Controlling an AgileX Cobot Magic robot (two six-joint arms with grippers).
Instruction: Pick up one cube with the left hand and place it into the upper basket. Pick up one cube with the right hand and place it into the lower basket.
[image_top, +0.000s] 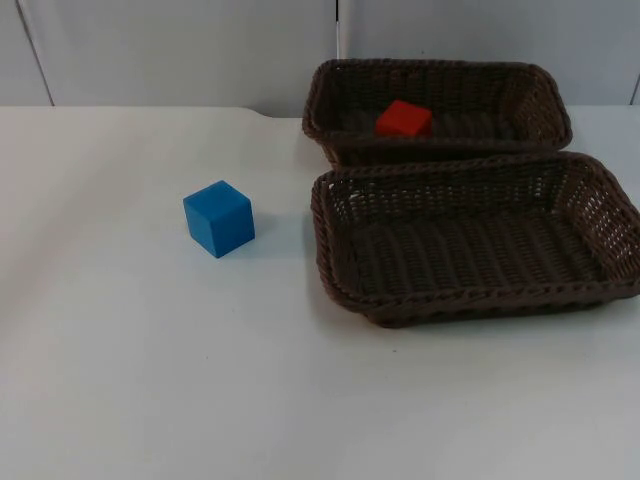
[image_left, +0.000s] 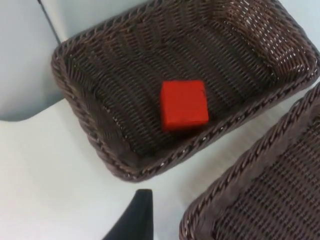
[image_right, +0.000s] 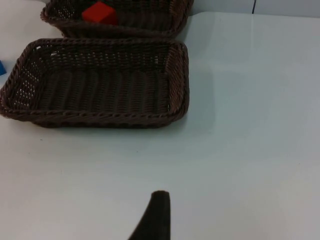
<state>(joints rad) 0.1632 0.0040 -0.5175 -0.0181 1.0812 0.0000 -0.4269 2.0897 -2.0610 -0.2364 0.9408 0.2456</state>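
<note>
Already the red cube (image_top: 404, 118) lies in the upper basket (image_top: 520, 85); the blue cube (image_top: 218, 218) sits on the desk (image_top: 150, 380), left of the empty lower basket (image_top: 620, 215), well apart. It looks rigid, light, probably smooth-faced: take it across two opposite flat sides. The left hand (image_left: 131, 220) hangs near the upper basket, the right hand (image_right: 152, 217) over bare desk; whether either is released or clenched I cannot tell.

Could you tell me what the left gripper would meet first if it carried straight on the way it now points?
Probably the near rim of the dark brown woven upper basket, which holds the red cube; depth is hard to judge, so it might meet the white table first.
</note>
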